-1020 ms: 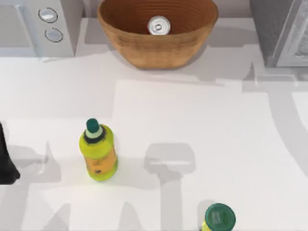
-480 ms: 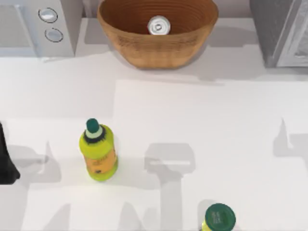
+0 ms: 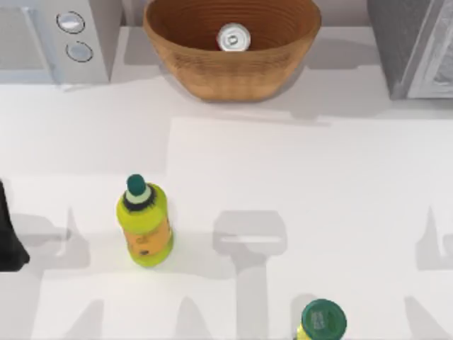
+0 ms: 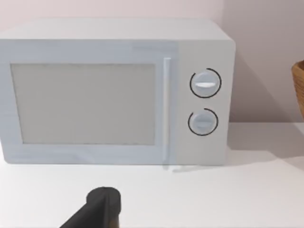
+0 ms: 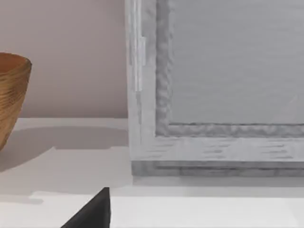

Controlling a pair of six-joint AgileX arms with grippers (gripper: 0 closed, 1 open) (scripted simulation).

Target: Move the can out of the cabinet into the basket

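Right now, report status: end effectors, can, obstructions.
Left arm parked at table's left edge. Can upright inside basket, cabinet at right. Nothing obstructing.

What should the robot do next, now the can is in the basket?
Probably nothing more than parking the arms. The can stands upright inside the basket, with no end effector near it. The cabinet sits at the table's far right corner, the left arm waits at the left edge. The job looks done.
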